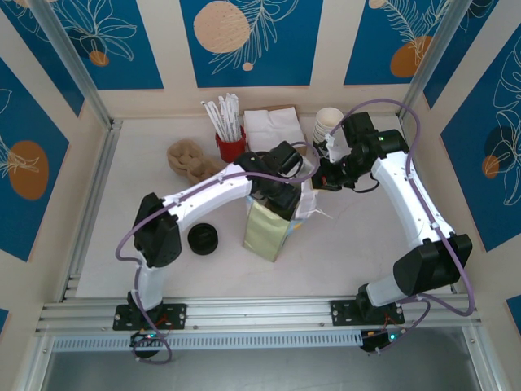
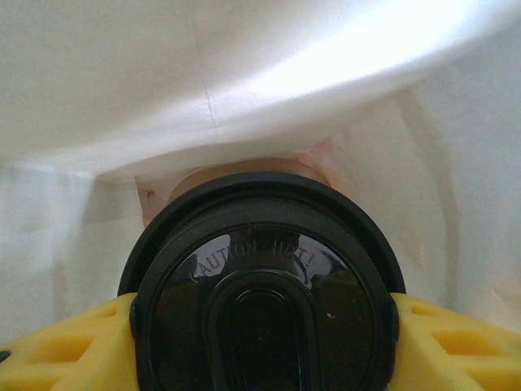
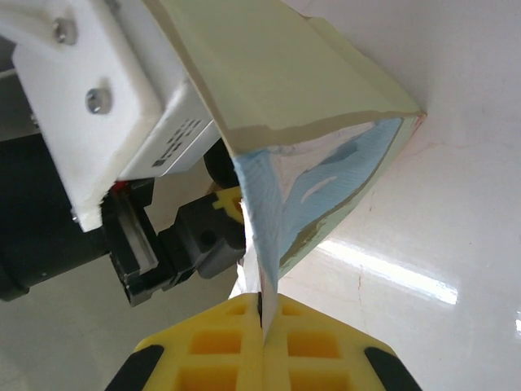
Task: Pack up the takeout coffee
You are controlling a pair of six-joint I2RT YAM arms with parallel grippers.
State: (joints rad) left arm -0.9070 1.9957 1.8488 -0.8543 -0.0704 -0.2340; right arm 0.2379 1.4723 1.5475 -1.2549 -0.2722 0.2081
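From the overhead camera I see the paper bag (image 1: pixel 267 232) standing upright in the middle of the table (image 1: pixel 350 244), pale green outside and white inside. My left arm (image 1: pixel 220 189) reaches across with its wrist over the bag's open mouth. The right gripper (image 1: pixel 317 182) sits at the bag's right rim. The loose all-black lid piece (image 1: pixel 203 239) lies on the table just left of the bag, beside the left arm. Toward the back wall are a red cup of straws (image 1: pixel 230 145), a stack of napkins (image 1: pixel 273 122), a stack of white paper cups (image 1: pixel 329 126) and a crumpled brown piece (image 1: pixel 191 160). On the left wrist camera, the takeout coffee (image 2: pixel 260 244) shows its black domed lid, with the bag's white walls on every side, so it is inside the bag. The left gripper (image 2: pixel 260 326) is clamped on it, a yellow finger (image 2: pixel 57 350) pressed against each side of the lid. On the right wrist camera, the right gripper's yellow fingers (image 3: pixel 203 350) are pressed together on the thin edge of the bag's rim, holding the mouth open. The left wrist's white housing (image 3: pixel 106 106) is just beside the bag wall.
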